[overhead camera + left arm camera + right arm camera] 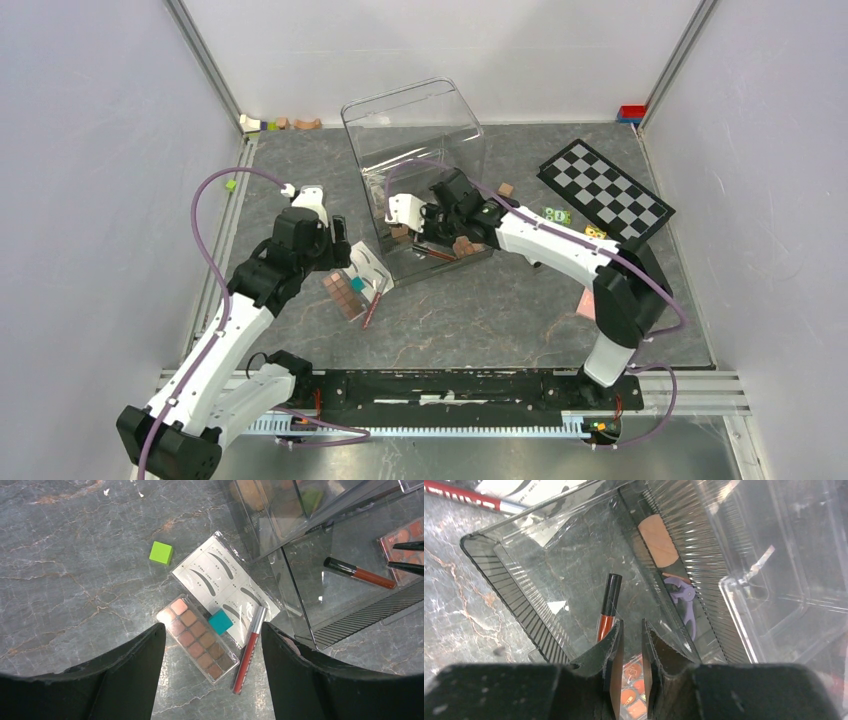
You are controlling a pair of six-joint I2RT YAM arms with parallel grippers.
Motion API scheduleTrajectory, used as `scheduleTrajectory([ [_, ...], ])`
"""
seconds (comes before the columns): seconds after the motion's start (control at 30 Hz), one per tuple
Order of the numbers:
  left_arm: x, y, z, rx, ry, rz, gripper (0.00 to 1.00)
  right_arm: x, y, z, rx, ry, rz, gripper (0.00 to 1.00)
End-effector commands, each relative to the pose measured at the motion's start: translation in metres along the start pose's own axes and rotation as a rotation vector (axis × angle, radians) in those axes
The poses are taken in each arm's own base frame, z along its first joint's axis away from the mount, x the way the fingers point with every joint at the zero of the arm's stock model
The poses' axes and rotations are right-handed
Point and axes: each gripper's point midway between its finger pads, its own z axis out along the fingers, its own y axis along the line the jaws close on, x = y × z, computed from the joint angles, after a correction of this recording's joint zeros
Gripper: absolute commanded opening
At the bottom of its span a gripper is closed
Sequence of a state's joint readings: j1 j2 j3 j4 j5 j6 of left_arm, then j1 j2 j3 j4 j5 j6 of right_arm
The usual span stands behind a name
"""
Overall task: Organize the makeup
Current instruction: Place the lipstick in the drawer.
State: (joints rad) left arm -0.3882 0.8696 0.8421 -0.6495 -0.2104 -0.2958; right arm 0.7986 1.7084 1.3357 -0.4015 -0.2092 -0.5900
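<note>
My left gripper (213, 630) is open and hovers above a brown eyeshadow palette (197, 637), a red lip gloss tube (248, 650) and the white eyebrow card (225, 577), touching none. A teal cube (220, 621) lies on the card. My right gripper (632, 627) reaches into the clear organizer's tray (514, 595); its jaws stand a narrow gap apart over an orange palette (631, 690), with nothing between them. In the tray lie a red pencil with a black cap (608, 605), a lilac eyelash curler and a peach sponge (658, 540).
The tall clear organizer box (415, 150) stands mid-table behind the tray. A checkerboard (604, 190) and green dice (556, 215) lie at the right. A green cube (161, 553) sits near the card. Small blocks (275, 124) line the back left corner.
</note>
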Motion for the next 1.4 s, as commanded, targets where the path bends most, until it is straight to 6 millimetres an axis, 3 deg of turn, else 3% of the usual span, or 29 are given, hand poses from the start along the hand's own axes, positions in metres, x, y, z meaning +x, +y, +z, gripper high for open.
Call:
scheduleTrajectory([
  [0.0, -0.016, 0.008, -0.008, -0.032, -0.075, 0.012, 0.77, 0.000, 0.007, 0.002, -0.072, 0.041, -0.088, 0.24],
  [0.27, -0.017, 0.009, -0.008, -0.037, -0.077, 0.011, 0.77, -0.021, 0.002, -0.014, 0.013, -0.089, -0.024, 0.25],
  [0.43, -0.017, 0.009, -0.008, -0.036, -0.081, 0.010, 0.77, -0.032, -0.005, -0.034, 0.100, -0.186, 0.096, 0.25],
  [0.53, -0.017, 0.009, -0.008, -0.036, -0.078, 0.011, 0.77, -0.026, -0.012, -0.050, 0.182, -0.236, 0.236, 0.25],
  [0.67, -0.014, 0.007, -0.006, -0.028, -0.064, 0.013, 0.77, -0.002, -0.022, -0.078, 0.353, -0.269, 0.487, 0.26],
  [0.73, -0.012, 0.004, -0.004, -0.017, -0.053, 0.012, 0.77, 0.012, -0.017, -0.092, 0.403, -0.275, 0.610, 0.27],
  [0.97, 0.000, -0.010, -0.005, 0.033, 0.024, -0.115, 0.77, 0.056, 0.024, -0.113, 0.417, -0.259, 0.824, 0.28],
  [1.13, 0.031, -0.018, 0.004, 0.059, 0.079, -0.262, 0.74, 0.086, 0.050, -0.120, 0.415, -0.214, 0.869, 0.30],
  [1.37, 0.077, -0.034, 0.023, 0.119, 0.168, -0.262, 0.66, 0.109, 0.070, -0.127, 0.420, -0.195, 0.892, 0.32],
])
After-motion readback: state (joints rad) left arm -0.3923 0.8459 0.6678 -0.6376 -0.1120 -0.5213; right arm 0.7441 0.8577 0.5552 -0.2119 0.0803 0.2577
